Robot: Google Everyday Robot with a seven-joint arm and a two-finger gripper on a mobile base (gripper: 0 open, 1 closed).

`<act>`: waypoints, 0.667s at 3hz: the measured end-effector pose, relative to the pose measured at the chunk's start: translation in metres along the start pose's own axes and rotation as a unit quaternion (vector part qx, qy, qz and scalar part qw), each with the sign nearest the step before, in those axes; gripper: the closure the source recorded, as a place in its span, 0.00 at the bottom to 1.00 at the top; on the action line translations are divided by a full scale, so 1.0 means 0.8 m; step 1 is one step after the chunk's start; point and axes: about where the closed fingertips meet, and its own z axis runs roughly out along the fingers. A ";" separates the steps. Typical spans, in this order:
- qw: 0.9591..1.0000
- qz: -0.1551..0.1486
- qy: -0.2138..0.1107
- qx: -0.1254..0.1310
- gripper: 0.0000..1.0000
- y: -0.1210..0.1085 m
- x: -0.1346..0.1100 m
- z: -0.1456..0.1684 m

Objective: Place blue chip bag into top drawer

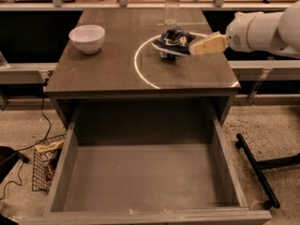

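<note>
The blue chip bag (172,41), crumpled and dark navy with white markings, lies on the cabinet top (117,64) inside a white light ring. My gripper (206,44) reaches in from the right on a white arm. It is level with the bag, and its tan tip is right at the bag's right edge. I cannot see whether it touches the bag. The top drawer (140,177) is pulled fully open below the cabinet top, and its flat grey-brown bottom is bare.
A white bowl (87,38) stands at the back left of the cabinet top. A clear water bottle (172,3) stands just behind the bag. A brown snack bag (47,156) sits in a wire basket on the floor at left. A black base leg (255,168) lies at right.
</note>
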 end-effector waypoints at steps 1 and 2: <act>1.000 0.000 0.008 -0.025 0.00 0.010 0.016 0.045; 0.998 0.027 0.018 -0.059 0.00 0.026 0.050 0.089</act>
